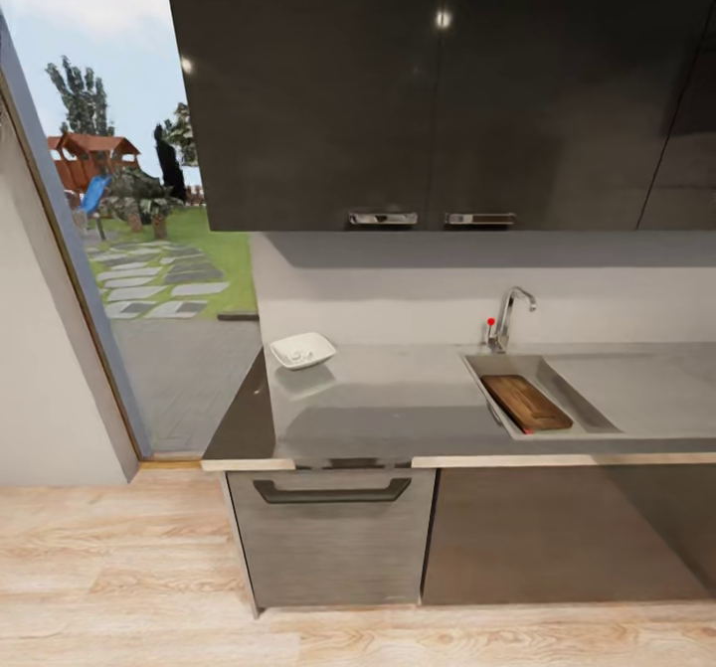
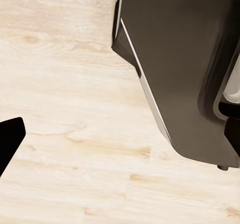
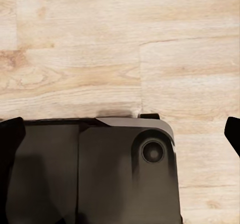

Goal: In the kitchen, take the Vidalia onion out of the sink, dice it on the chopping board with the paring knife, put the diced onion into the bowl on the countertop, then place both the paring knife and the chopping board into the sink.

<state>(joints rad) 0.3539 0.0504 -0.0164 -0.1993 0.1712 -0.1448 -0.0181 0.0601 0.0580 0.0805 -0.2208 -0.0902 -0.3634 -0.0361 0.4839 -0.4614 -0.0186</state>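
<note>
The chopping board (image 1: 527, 403) lies slanted in the sink (image 1: 497, 364), a red knife tip at its near end; the bowl (image 1: 302, 350) sits on the countertop (image 1: 398, 399). The board looks stiff and heavy, so take its long edge. How far either claw is open, I cannot tell.

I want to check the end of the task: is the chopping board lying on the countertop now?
No, the chopping board lies inside the sink, leaning against its left wall, not on the countertop.

1. The chopping board (image 1: 526, 402) lies in the sink (image 1: 597, 418), at the countertop's (image 1: 398, 409) right.
2. The bowl (image 1: 302, 350) sits on the countertop, well left.
3. The tap (image 1: 510, 315) stands behind the sink.
</note>
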